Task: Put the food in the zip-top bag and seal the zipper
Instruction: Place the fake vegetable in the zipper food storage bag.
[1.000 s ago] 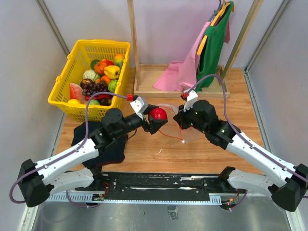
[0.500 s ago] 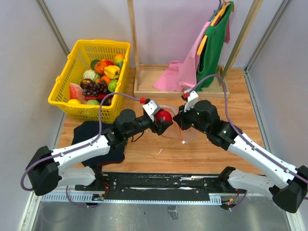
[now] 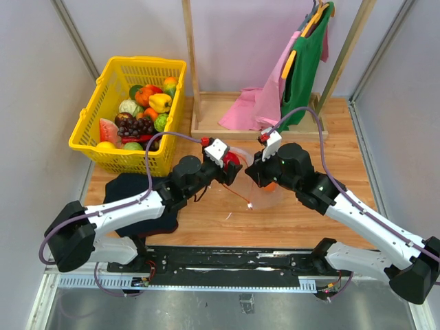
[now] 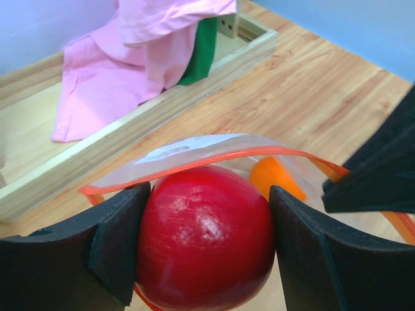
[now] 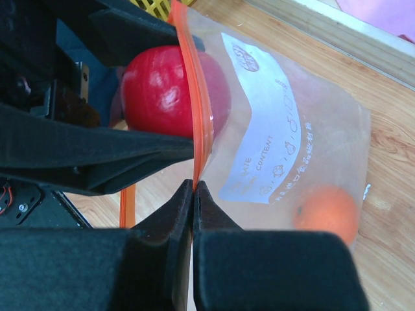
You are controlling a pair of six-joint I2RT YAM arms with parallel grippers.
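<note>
- Surface point(image 3: 357, 144): wood, carries everything below.
- Yellow basket point(image 3: 122, 159), far left: spare food, well apart.
- Rack base point(image 3: 213, 132) and pink cloth point(image 3: 258, 106), far: beyond the bag, not in the way.
- Zip-top bag point(image 5: 285, 129), centre: my right fingers point(image 5: 193, 194), fully closed, pinch its zipper point(image 5: 194, 116).
- Red apple point(image 4: 204, 236): clamped in my wide-spread left fingers point(image 3: 230, 167), at the mouth, partly under the lip. Risk: let go here, it may roll out; pushing could pull the rim from my pinch.
- Orange point(image 5: 324, 207): deep inside the bag.
</note>
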